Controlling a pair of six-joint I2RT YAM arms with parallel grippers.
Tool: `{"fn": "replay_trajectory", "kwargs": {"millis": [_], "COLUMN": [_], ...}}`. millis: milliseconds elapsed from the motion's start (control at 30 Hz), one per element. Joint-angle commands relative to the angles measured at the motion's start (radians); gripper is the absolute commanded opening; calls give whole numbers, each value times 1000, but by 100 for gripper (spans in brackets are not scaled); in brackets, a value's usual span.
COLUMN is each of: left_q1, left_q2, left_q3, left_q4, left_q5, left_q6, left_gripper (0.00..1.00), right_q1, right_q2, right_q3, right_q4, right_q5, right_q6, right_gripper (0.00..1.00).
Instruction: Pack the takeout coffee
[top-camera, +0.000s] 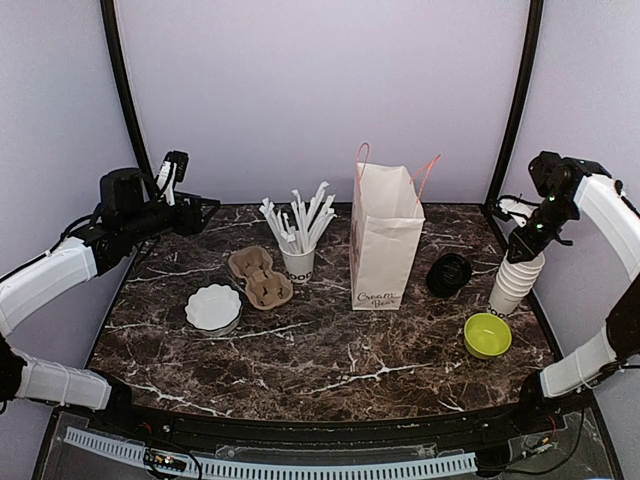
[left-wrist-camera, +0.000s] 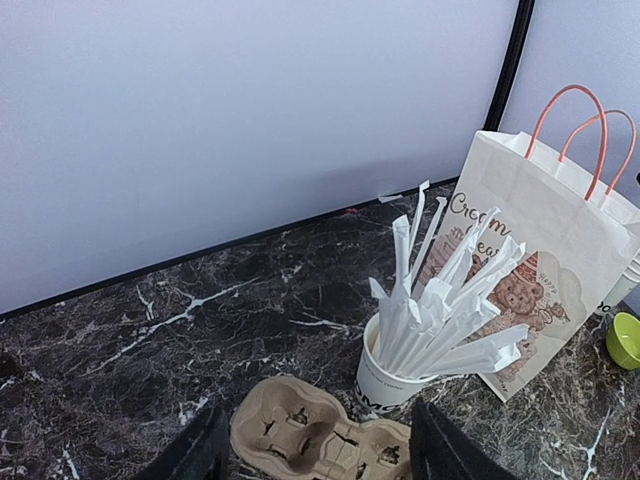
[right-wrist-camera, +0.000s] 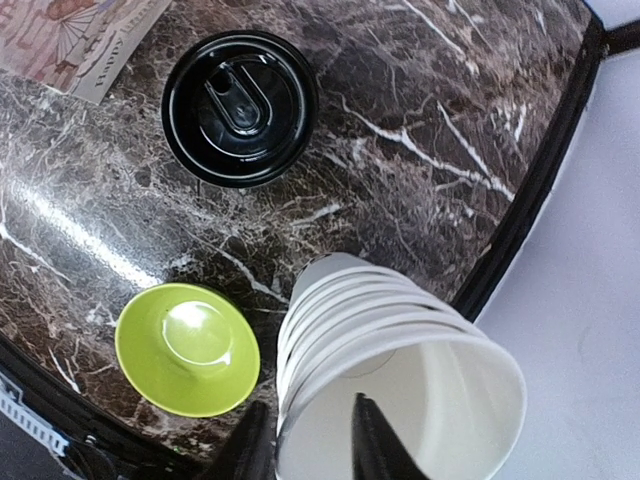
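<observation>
Lidded coffee cups: none is made out in any of the three views, so their position, and their place relative to either gripper, cannot be told. The nearest related items are entered instead.

Black lid (top-camera: 449, 274): seen lying flat, top side up, on the marble table (top-camera: 330, 360). It is set between the paper bag (top-camera: 385, 240) at its 9 o'clock and the stack of lidless white cups (top-camera: 515, 285) at its 3 o'clock, and is touched by neither.

Right gripper (top-camera: 527, 243): positioned directly over the stack, with the black lid at its 8 o'clock in the top view, near but untouched. In the right wrist view its fingers (right-wrist-camera: 250, 445) are seen close together astride the rim of the topmost cup, one outside the wall and the other inside the mouth. Whether the wall is actually pinched cannot be told.

Green bowl (top-camera: 487, 335): placed just beside the stack, at its 7 o'clock.

Left gripper (top-camera: 200, 212): held above the far left part of the table, its fingers spread with nothing between them. In the left wrist view the pulp cup carrier (left-wrist-camera: 320, 435) is seen below it, with the cup of wrapped straws (left-wrist-camera: 385, 380) at the carrier's 1 o'clock, close against the bag. A white dish (top-camera: 213, 307) is noted at the carrier's 8 o'clock in the top view.
</observation>
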Motion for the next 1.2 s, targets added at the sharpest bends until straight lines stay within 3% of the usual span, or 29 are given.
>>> {"fn": "replay_trajectory", "kwargs": {"millis": [0,233,733,1167], "left_q1": [5,4,4,4], "left_q2": [-35,-35,-35,-30], "left_q3": [-13,-13,-15,-15], "left_q4": [34,34,37,36], "left_q5": [14,19,21,22], "left_q6": [2,1,-1,-1], "left_gripper": [64,64,64,64], "right_q1": [-8,-10,-10,-5], "right_q2": [-1,0,-30,-72], "right_q3": [-2,4,70,162], "right_q4": [5,-1,131,-77], "right_q5": [1,-2,117,-92], "right_q6": [9,1,-30,-101], "right_gripper": [16,0,0,0]}}
